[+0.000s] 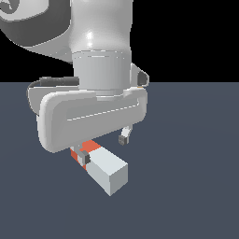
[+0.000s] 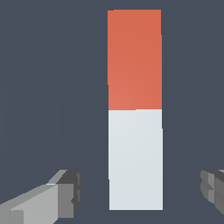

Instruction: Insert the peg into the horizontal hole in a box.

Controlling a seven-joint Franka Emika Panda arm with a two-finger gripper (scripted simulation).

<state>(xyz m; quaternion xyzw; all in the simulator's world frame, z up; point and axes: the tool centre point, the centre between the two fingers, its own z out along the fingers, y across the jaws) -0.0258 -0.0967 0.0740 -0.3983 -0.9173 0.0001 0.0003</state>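
Hovering over the long orange-red and pale grey peg (image 2: 135, 109), our claw (image 2: 140, 192) is spread wide, gripping nothing. The peg lies on the dark surface (image 1: 196, 196); grasp and insertion remain, and we see no box.

Orange-red and pale grey-white peg (image 2: 134, 109), white-and-grey end effector (image 2: 138, 192), slate-blue floor (image 1: 186, 186), black backdrop (image 1: 186, 37).

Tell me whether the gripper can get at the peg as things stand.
Probably yes. The gripper is open with a finger on either side of the peg's white half, and nothing else lies between them in the wrist view. Closing should catch it; its height above the floor is hard to judge.
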